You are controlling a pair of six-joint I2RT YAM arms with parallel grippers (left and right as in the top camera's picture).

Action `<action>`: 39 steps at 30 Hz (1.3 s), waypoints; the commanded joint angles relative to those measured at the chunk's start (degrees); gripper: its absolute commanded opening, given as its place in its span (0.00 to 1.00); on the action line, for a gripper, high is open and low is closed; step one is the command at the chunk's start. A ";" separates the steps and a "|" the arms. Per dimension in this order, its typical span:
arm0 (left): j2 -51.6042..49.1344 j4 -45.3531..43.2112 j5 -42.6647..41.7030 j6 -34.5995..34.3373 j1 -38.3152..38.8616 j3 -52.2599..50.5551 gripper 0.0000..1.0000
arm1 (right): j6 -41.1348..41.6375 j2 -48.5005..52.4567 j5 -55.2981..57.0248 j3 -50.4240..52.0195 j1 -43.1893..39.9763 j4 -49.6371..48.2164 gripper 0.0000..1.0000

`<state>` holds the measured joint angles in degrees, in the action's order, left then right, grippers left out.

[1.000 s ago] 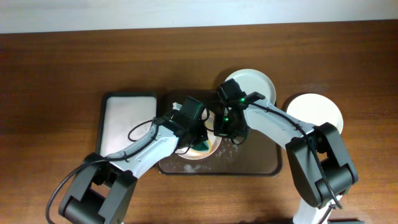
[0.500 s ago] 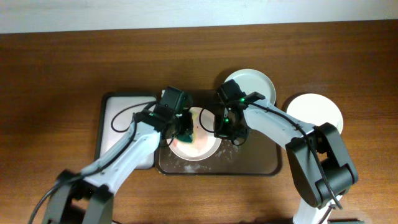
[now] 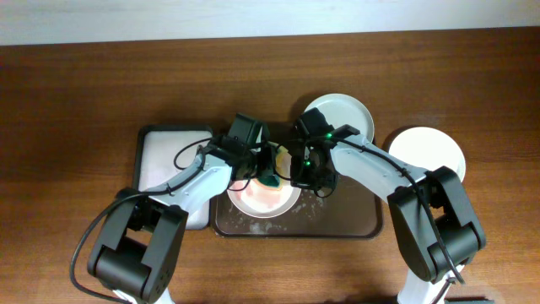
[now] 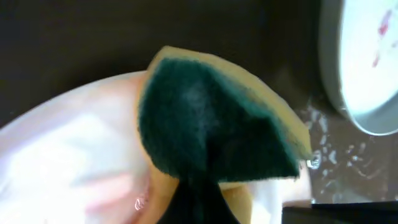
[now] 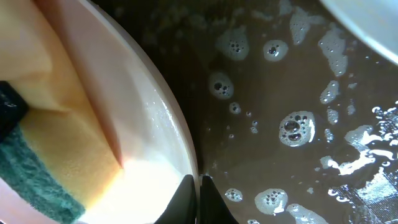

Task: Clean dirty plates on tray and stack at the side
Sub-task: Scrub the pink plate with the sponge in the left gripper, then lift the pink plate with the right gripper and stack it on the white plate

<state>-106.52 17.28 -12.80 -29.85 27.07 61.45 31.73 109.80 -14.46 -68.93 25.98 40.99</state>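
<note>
A white plate (image 3: pixel 263 197) with pinkish smears lies on the dark brown tray (image 3: pixel 354 221). My left gripper (image 3: pixel 267 175) is shut on a yellow sponge with a green scouring face (image 4: pixel 211 118) and presses it on the plate's upper part (image 4: pixel 68 155). My right gripper (image 3: pixel 302 179) is shut on the plate's right rim (image 5: pixel 180 149), one finger inside and one outside. A second plate (image 3: pixel 337 111) sits at the tray's far right corner, with red smears in the left wrist view (image 4: pixel 367 56). A third plate (image 3: pixel 426 152) lies on the table right of the tray.
A smaller black-rimmed white tray (image 3: pixel 164 165) lies left of the brown tray, under my left arm. Soapy water and foam (image 5: pixel 292 124) cover the brown tray's floor right of the held plate.
My left gripper moved the sponge from the plate's left side toward its upper right, close to my right gripper. My right gripper and the plate stayed put.
</note>
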 commanded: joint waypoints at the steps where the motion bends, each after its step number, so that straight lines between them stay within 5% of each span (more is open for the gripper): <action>1: -2.78 6.51 9.75 -0.52 -0.31 -0.63 0.00 | 0.07 0.42 1.16 0.50 -0.11 0.24 0.05; 9: 6.10 17.86 10.73 -0.02 -2.12 -0.57 0.00 | 0.28 0.42 1.20 0.50 -0.11 1.70 0.04; 13: 10.16 19.04 16.24 1.27 -2.23 -0.24 0.00 | 0.28 0.42 1.18 0.52 -0.11 1.73 0.04; 21: 20.70 19.78 14.23 5.16 -2.86 4.83 0.00 | 0.26 0.42 1.20 0.50 -0.11 1.75 0.05; 22: 21.73 21.16 15.32 5.38 -2.86 4.83 0.00 | 0.28 0.42 1.18 0.50 -0.11 1.73 0.12; 24: 22.97 25.68 19.52 5.31 -3.32 4.83 0.00 | 0.22 0.42 1.22 0.52 -0.11 1.20 0.40; 25: 23.04 27.78 20.22 5.35 -4.37 4.81 0.00 | -0.26 0.42 1.66 0.50 -0.11 1.20 0.41; 29: 22.95 29.70 19.43 8.79 -10.69 4.66 0.00 | -1.44 0.42 1.57 0.50 -0.07 0.37 0.04; 39: 22.84 26.49 15.13 14.14 -22.27 -2.14 0.00 | -10.56 -6.19 9.14 -1.36 -0.04 3.69 0.04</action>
<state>-84.20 45.15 3.20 -17.08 6.15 61.95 23.83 109.12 -12.58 -68.88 26.02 42.78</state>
